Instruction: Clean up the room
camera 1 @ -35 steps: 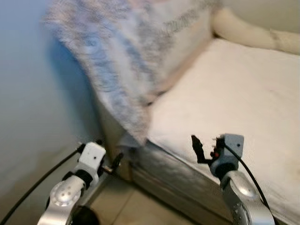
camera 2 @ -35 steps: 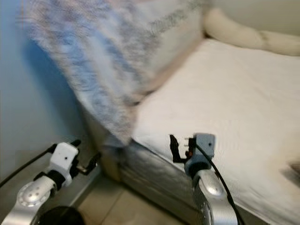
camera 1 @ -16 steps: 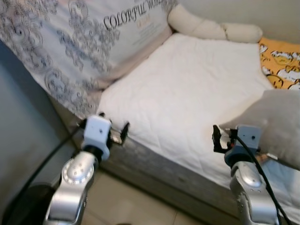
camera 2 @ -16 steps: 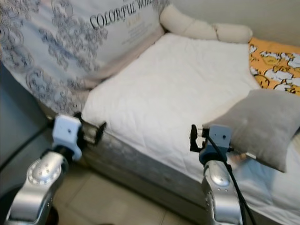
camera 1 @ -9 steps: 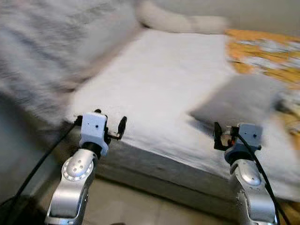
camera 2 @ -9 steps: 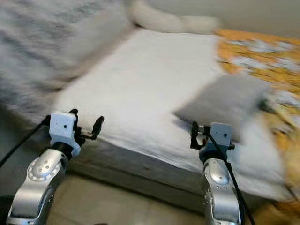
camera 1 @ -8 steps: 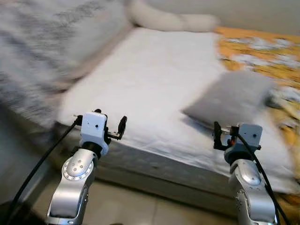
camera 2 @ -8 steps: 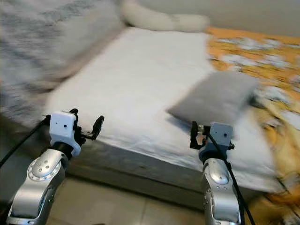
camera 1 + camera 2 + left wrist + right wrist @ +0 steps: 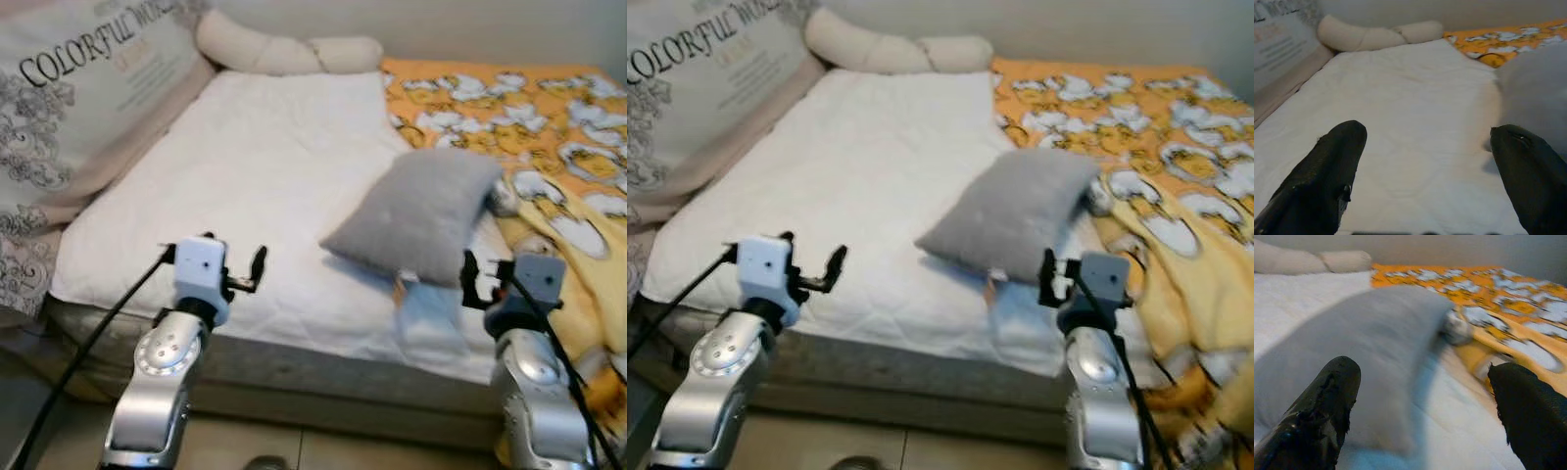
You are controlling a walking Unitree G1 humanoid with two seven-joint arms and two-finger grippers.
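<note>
A bed with a white quilted mattress (image 9: 225,166) lies before me. On its right half rests a grey pillow (image 9: 416,211), one corner of it over a crumpled orange blanket (image 9: 549,147) printed with white and yellow figures. My left gripper (image 9: 243,272) hovers open over the bed's near edge, nothing between its fingers (image 9: 1327,171). My right gripper (image 9: 482,284) is also open and empty, just in front of the grey pillow (image 9: 1361,352) and pointing at it.
A cream bolster (image 9: 284,54) lies along the head of the bed by the wall. A large printed cushion (image 9: 69,108) with lettering leans at the left side. Tiled floor (image 9: 294,450) runs along the bed's grey front edge.
The camera has swung right: the wall and printed cushion slid left, and the grey pillow and orange blanket came into view. Both grippers stay open and raised before me.
</note>
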